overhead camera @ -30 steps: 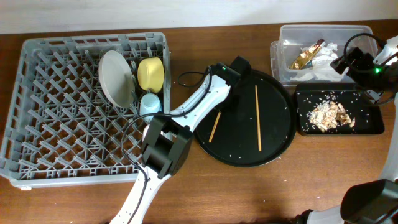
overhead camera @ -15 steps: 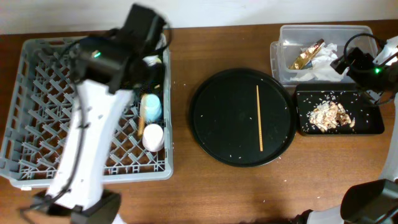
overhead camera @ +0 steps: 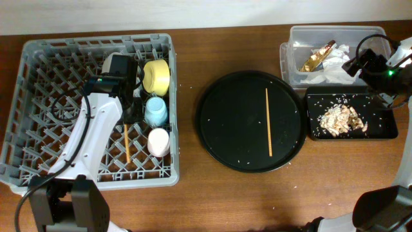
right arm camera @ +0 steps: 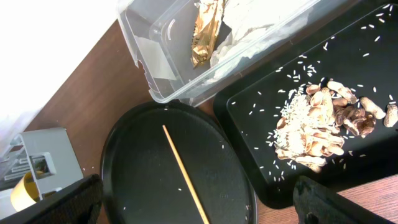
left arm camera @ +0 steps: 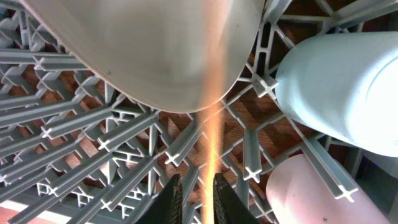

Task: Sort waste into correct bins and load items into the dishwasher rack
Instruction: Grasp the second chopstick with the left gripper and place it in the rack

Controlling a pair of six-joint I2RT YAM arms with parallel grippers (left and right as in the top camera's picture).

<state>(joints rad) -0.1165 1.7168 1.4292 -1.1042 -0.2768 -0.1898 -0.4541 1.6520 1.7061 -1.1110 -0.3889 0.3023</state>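
The grey dishwasher rack (overhead camera: 45, 96) holds the yellow bowl (overhead camera: 156, 75), the light-blue cup (overhead camera: 155, 111) and the pinkish-white cup (overhead camera: 158, 142). My left gripper (overhead camera: 129, 120) is low inside the rack, barely open, with one chopstick (overhead camera: 127, 147) between its fingers. In the left wrist view the chopstick (left arm camera: 211, 149) is a blur between the fingers (left arm camera: 199, 202), in front of the plate (left arm camera: 161, 50). The second chopstick (overhead camera: 268, 122) lies on the round black tray (overhead camera: 219, 129). My right gripper (right arm camera: 199, 211) is open and empty, above the bins (overhead camera: 365, 64).
The clear tub (overhead camera: 290, 38) at the back right holds the gold wrapper (overhead camera: 317, 57) and white napkins (overhead camera: 336, 66). The shallow black tray (overhead camera: 386, 132) in front of it holds food scraps (overhead camera: 341, 119) and rice grains. Crumbs dot the round tray.
My left arm has left the round tray with one chopstick, swung over the rack and come down into it. One chopstick stays on the tray. The right arm has not moved.
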